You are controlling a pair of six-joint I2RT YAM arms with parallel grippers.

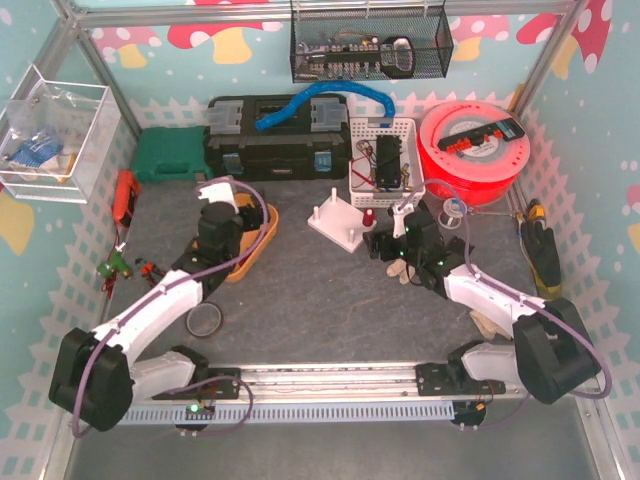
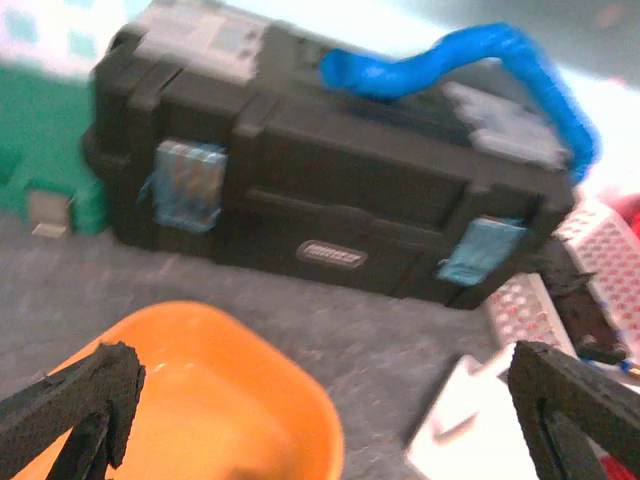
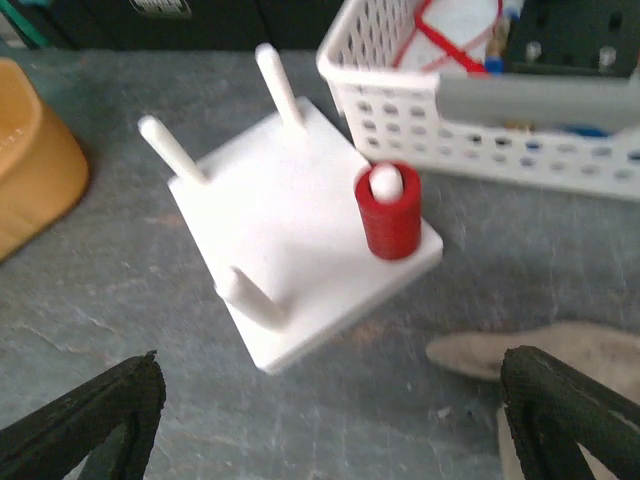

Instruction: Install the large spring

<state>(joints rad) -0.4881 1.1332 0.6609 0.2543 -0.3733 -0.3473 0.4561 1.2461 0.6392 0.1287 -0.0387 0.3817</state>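
Seen from overhead, the left arm [image 1: 165, 300] is reaching up from lower left toward centre; the right arm [image 1: 480, 290] is angling in from lower right; the left gripper [image 2: 320, 375] and right gripper [image 3: 330, 375] are both holding their fingers spread wide.

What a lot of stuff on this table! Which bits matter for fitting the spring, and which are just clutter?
Job: white peg block, red sleeve on one peg, probably the orange bowl.
Clutter: black toolbox, blue hose, green case, red spool, white basket.

left wrist view blurring, orange bowl [image 2: 200, 400] running off bottom. right wrist view cropping white basket [image 3: 450, 140] at top, right. left gripper [image 2: 325, 380], right gripper [image 3: 335, 380] — fingers running off bottom edges.
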